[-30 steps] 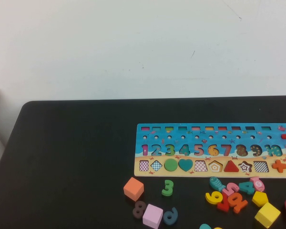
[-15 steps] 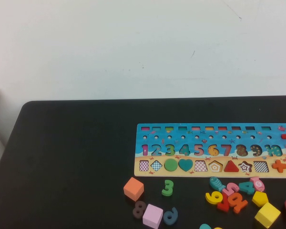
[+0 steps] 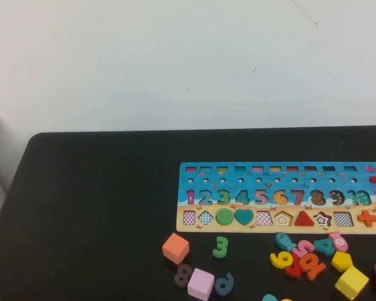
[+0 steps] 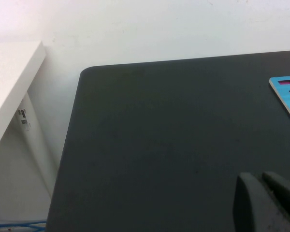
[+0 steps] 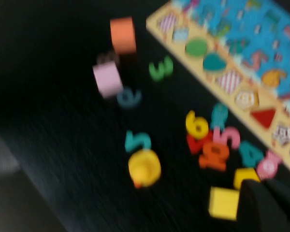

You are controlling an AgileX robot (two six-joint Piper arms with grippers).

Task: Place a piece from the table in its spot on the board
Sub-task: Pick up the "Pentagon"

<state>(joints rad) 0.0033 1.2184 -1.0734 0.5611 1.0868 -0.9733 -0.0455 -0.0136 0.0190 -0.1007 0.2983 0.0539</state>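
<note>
Pentagon piece (image 3: 341, 261) is lying loose on the surface (image 3: 100, 207) just ahead of our right claw (image 5: 273, 205), which is hovering shut and empty, nearer than the left claw (image 4: 268, 203), likewise appearing shut, idling far off.

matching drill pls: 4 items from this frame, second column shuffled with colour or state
1. pentagon piece
2. pentagon hollow
3. heart
4. right gripper

A. teal, seated in the board
B. shut, holding nothing, above the loose pieces
C. yellow, loose on the table
D. unfilled

Pairs: 1-C, 2-D, 3-A, 4-B

The left gripper hangs over bare table off the board's left end.
</note>
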